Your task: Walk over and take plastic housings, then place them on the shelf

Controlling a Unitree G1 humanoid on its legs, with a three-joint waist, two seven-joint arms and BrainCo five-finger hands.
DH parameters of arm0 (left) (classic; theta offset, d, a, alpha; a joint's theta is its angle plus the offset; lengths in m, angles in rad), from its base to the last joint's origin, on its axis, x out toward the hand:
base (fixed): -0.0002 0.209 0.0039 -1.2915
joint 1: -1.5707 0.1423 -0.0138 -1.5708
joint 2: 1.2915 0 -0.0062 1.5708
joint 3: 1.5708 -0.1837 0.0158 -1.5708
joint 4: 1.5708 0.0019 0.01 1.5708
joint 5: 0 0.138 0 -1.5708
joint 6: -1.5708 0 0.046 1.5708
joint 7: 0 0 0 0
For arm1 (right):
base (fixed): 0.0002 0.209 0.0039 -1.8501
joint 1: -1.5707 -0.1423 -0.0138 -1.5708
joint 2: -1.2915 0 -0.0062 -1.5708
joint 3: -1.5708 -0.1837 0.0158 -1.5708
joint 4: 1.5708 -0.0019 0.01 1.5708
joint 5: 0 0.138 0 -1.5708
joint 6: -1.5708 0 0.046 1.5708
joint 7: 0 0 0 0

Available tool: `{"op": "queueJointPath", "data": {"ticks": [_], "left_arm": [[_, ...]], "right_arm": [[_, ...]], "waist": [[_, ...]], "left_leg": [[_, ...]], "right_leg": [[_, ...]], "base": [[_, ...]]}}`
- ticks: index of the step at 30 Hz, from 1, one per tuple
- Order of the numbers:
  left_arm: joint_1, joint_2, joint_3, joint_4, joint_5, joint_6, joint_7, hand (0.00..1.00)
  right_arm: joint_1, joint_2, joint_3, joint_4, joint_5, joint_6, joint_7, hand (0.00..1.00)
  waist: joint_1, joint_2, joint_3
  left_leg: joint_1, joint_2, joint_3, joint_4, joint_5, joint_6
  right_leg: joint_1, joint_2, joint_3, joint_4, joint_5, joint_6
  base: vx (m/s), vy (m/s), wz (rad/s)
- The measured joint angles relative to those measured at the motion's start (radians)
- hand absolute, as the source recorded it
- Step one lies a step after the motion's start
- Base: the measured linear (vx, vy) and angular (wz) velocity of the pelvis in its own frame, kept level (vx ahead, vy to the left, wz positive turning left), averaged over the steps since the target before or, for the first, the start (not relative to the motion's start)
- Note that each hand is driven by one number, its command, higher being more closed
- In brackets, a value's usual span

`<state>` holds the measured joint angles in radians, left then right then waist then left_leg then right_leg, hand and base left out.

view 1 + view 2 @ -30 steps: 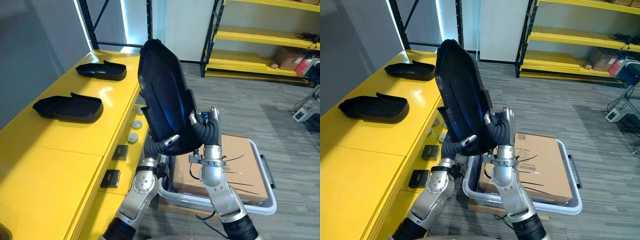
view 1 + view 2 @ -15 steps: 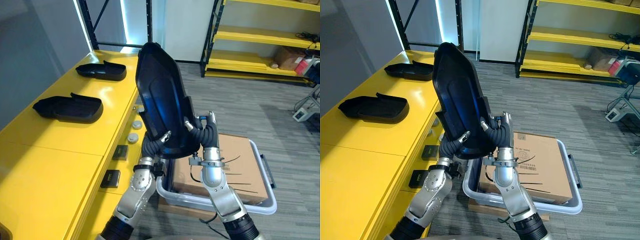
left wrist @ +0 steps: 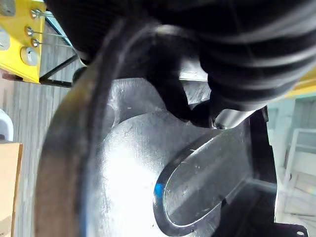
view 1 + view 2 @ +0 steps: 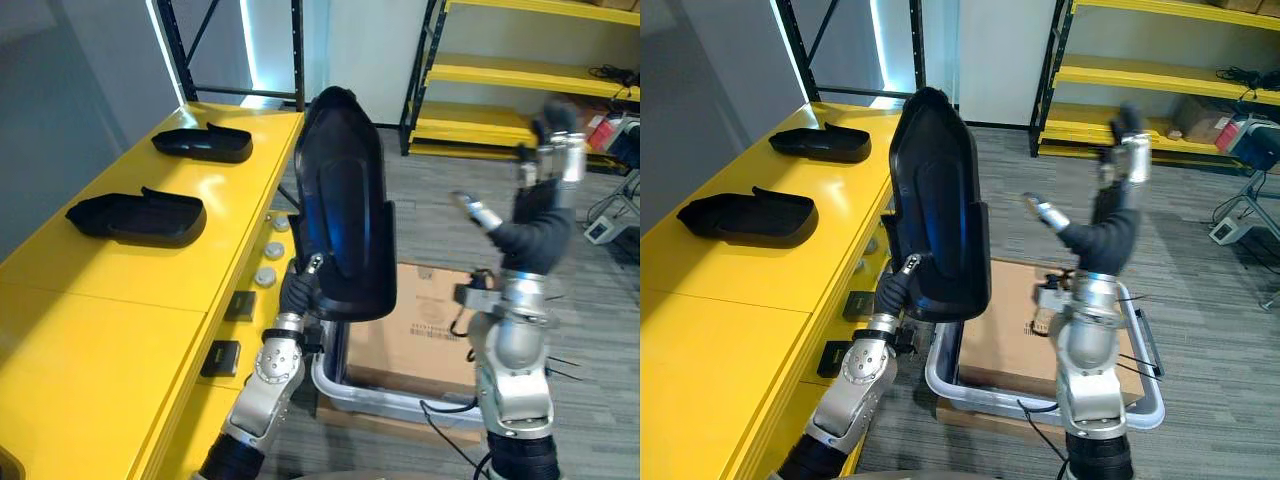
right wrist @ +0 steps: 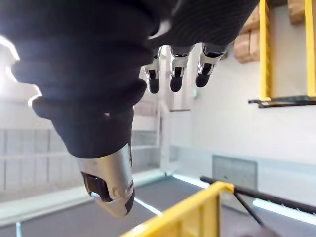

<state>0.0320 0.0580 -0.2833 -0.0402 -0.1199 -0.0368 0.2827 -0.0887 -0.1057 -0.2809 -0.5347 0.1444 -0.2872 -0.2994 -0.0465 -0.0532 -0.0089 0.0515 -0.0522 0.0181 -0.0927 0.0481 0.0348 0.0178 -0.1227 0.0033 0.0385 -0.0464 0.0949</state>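
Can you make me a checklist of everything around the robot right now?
Surface: yellow shelf, long and flat, on the robot's left.
Job's things: held housing, black, standing upright; near housing and far housing lie on the shelf, apart.
Clutter: cardboard box inside a grey bin on the floor.
Robot hands: left robot hand curled on the held housing's lower edge; right robot hand raised, fingers straight, holding nothing.
Cables: black ones by the grey bin and on the yellow rack at the back.
Surroundings: grey floor, yellow racks at the back.
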Motion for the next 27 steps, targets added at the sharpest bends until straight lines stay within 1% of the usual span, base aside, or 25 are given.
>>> {"op": "queueJointPath", "data": {"ticks": [1, 2, 3, 4, 5, 6, 7, 8, 9, 10, 11, 13, 14, 15, 17, 18, 19, 20, 22, 24, 26, 27], "left_arm": [[0.005, 0.0, 0.009, 0.006, 0.002, 0.0, 0.0, 1.0], [0.028, 0.0, 0.035, 0.007, 0.006, 0.001, 0.0, 1.0], [0.037, -0.001, 0.046, 0.007, 0.006, 0.001, 0.0, 1.0], [0.049, -0.003, 0.062, 0.007, 0.006, 0.001, 0.0, 1.0], [0.064, -0.005, 0.09, 0.003, 0.006, 0.001, 0.0, 1.0], [0.071, -0.006, 0.1, 0.0, 0.006, 0.001, 0.0, 1.0], [0.083, -0.005, 0.111, -0.005, 0.006, 0.0, 0.0, 1.0], [0.102, -0.005, 0.127, -0.021, 0.006, 0.0, 0.0, 1.0], [0.114, -0.005, 0.13, -0.034, 0.006, 0.0, 0.0, 1.0], [0.136, -0.006, 0.135, -0.056, 0.006, -0.005, 0.0, 1.0], [0.15, -0.006, 0.137, -0.071, 0.006, -0.006, 0.0, 1.0], [0.193, -0.01, 0.14, -0.126, 0.005, -0.015, 0.0, 1.0], [0.201, -0.013, 0.141, -0.139, 0.005, -0.018, 0.0, 1.0], [0.226, -0.023, 0.15, -0.173, 0.005, -0.028, -0.003, 1.0], [0.239, -0.037, 0.161, -0.187, 0.004, -0.037, -0.007, 1.0], [0.243, -0.042, 0.168, -0.188, 0.004, -0.044, -0.011, 1.0], [0.255, -0.046, 0.17, -0.193, 0.004, -0.049, -0.017, 1.0], [0.267, -0.046, 0.17, -0.197, 0.003, -0.049, -0.02, 1.0], [0.277, -0.051, 0.168, -0.198, 0.003, -0.049, -0.023, 1.0], [0.278, -0.057, 0.167, -0.199, 0.001, -0.049, -0.026, 1.0], [0.277, -0.067, 0.168, -0.199, -0.004, -0.049, -0.029, 1.0], [0.276, -0.07, 0.167, -0.199, -0.004, -0.049, -0.029, 1.0]], "right_arm": [[0.002, 0.0, -0.039, 0.001, 0.017, -0.004, -0.001, 0.0], [0.014, 0.0, -0.138, 0.013, 0.046, -0.019, -0.007, 0.0], [0.024, 0.0, -0.178, 0.025, 0.053, -0.022, -0.012, 0.0], [0.048, -0.001, -0.255, 0.065, 0.061, -0.023, -0.03, 0.0], [0.072, -0.001, -0.316, 0.13, 0.076, -0.022, -0.049, 0.0], [0.087, -0.001, -0.341, 0.169, 0.085, -0.021, -0.058, 0.0], [0.127, -0.001, -0.378, 0.253, 0.093, -0.017, -0.077, 0.0], [0.175, -0.001, -0.398, 0.348, 0.095, -0.005, -0.094, 0.0], [0.198, 0.002, -0.403, 0.391, 0.096, 0.012, -0.101, 0.0], [0.244, 0.01, -0.414, 0.47, 0.099, 0.045, -0.113, 0.0], [0.262, 0.018, -0.418, 0.508, 0.101, 0.062, -0.114, 0.0], [0.325, 0.061, -0.418, 0.658, 0.126, 0.112, -0.107, 0.0], [0.337, 0.076, -0.416, 0.693, 0.134, 0.12, -0.103, 0.0], [0.368, 0.12, -0.407, 0.799, 0.145, 0.145, -0.066, 0.0], [0.382, 0.147, -0.405, 0.865, 0.164, 0.162, -0.032, 0.0], [0.389, 0.158, -0.393, 0.925, 0.17, 0.169, -0.014, 0.0], [0.396, 0.159, -0.365, 1.004, 0.167, 0.186, 0.006, 0.0], [0.401, 0.161, -0.332, 1.067, 0.167, 0.194, 0.024, 0.0], [0.4, 0.161, -0.287, 1.152, 0.162, 0.21, 0.054, 0.0], [0.4, 0.16, -0.233, 1.224, 0.155, 0.226, 0.084, 0.0], [0.384, 0.167, -0.168, 1.297, 0.127, 0.239, 0.111, 0.0], [0.382, 0.167, -0.16, 1.306, 0.118, 0.243, 0.111, 0.0]], "waist": [[0.0, 0.001, 0.001], [-0.004, 0.005, 0.0], [-0.006, 0.005, 0.0], [-0.01, 0.006, 0.0], [-0.02, 0.006, 0.0], [-0.025, 0.007, 0.001], [-0.029, 0.01, 0.0], [-0.03, 0.014, -0.001], [-0.032, 0.017, -0.001], [-0.033, 0.024, -0.001], [-0.033, 0.029, -0.001], [-0.031, 0.043, -0.001], [-0.03, 0.045, 0.0], [-0.026, 0.045, 0.0], [-0.022, 0.044, 0.001], [-0.021, 0.043, 0.002], [-0.021, 0.043, 0.004], [-0.02, 0.039, 0.007], [-0.016, 0.044, 0.007], [-0.003, 0.047, 0.008], [0.019, 0.043, 0.01], [0.019, 0.04, 0.011]], "left_leg": [[-0.001, 0.0, -0.001, 0.0, 0.0, 0.0], [-0.002, 0.0, -0.001, 0.0, 0.0, 0.0], [-0.002, 0.0, -0.002, 0.0, 0.0, 0.0], [-0.004, 0.0, -0.004, 0.0, 0.0, 0.0], [-0.007, 0.0, -0.007, 0.0, 0.0, 0.0], [-0.008, 0.0, -0.009, 0.0, 0.0, 0.0], [-0.012, 0.0, -0.01, 0.0, 0.0, 0.0], [-0.015, 0.0, -0.011, 0.0, -0.001, 0.0], [-0.016, 0.0, -0.01, 0.0, -0.001, 0.0], [-0.019, 0.0, -0.01, 0.0, -0.001, -0.001], [-0.019, 0.001, -0.01, 0.0, -0.002, -0.001], [-0.019, 0.004, -0.003, 0.0, -0.004, -0.002], [-0.018, 0.006, -0.001, 0.0, -0.004, -0.003], [-0.013, 0.011, 0.006, 0.006, -0.011, -0.005], [-0.011, 0.016, 0.011, 0.018, -0.026, -0.012], [-0.011, 0.017, 0.01, 0.028, -0.034, -0.012], [-0.012, 0.019, 0.01, 0.034, -0.043, -0.019], [-0.009, 0.019, 0.011, 0.035, -0.054, -0.012], [-0.007, 0.02, 0.01, 0.037, -0.055, -0.012], [-0.01, 0.023, 0.011, 0.039, -0.056, -0.011], [-0.013, 0.024, -0.008, 0.046, -0.059, -0.015], [-0.02, 0.02, -0.028, 0.052, -0.059, -0.015]], "right_leg": [[0.0, 0.0, 0.0, 0.0, 0.0, 0.0], [-0.001, 0.0, 0.0, -0.001, 0.0, 0.0], [-0.001, 0.0, -0.001, -0.002, 0.0, 0.0], [-0.001, 0.0, -0.003, -0.003, 0.0, 0.0], [-0.002, 0.0, -0.005, -0.004, 0.0, 0.0], [-0.002, 0.0, -0.005, -0.004, 0.0, 0.0], [-0.005, 0.0, -0.006, -0.005, 0.0, 0.0], [-0.008, 0.0, -0.006, -0.006, 0.0, 0.0], [-0.009, 0.0, -0.006, -0.006, 0.0, 0.0], [-0.012, 0.0, -0.006, -0.005, 0.0, 0.0], [-0.013, 0.0, -0.006, -0.005, 0.0, 0.0], [-0.011, 0.002, -0.005, -0.003, 0.0, 0.0], [-0.007, 0.003, -0.004, -0.003, 0.0, 0.0], [-0.003, 0.005, -0.002, 0.003, -0.002, -0.002], [-0.002, 0.005, 0.001, 0.012, -0.007, -0.006], [0.001, 0.005, 0.0, 0.019, -0.011, -0.007], [0.006, 0.006, -0.001, 0.03, -0.021, -0.009], [0.011, 0.005, -0.004, 0.038, -0.032, -0.006], [0.013, 0.005, -0.01, 0.047, -0.038, -0.007], [0.014, 0.005, -0.02, 0.048, -0.038, -0.007], [0.024, 0.004, -0.044, 0.052, -0.044, -0.009], [0.027, 0.0, -0.06, 0.057, -0.049, -0.01]], "base": [[0.0, 0.0, 0.0], [0.0, 0.0, 0.0], [0.0, 0.0, 0.0], [0.0, 0.0, 0.05], [0.0, 0.0, 0.06], [0.0, 0.0, 0.04], [0.0, 0.0, 0.0], [0.0, 0.0, 0.0], [0.0, 0.0, 0.0], [0.0, 0.0, 0.0], [0.0, 0.0, 0.0], [0.0, -0.005, -0.04], [0.0, 0.0, -0.06], [0.0, 0.0, -0.09], [-0.01, -0.008, -0.08], [-0.04, -0.027, -0.01], [-0.08, -0.046, 0.05], [-0.08, -0.047, 0.05], [-0.04, -0.035, 0.1], [-0.01, -0.035, 0.11], [0.01, -0.042, 0.28], [0.03, -0.047, 0.74]]}}
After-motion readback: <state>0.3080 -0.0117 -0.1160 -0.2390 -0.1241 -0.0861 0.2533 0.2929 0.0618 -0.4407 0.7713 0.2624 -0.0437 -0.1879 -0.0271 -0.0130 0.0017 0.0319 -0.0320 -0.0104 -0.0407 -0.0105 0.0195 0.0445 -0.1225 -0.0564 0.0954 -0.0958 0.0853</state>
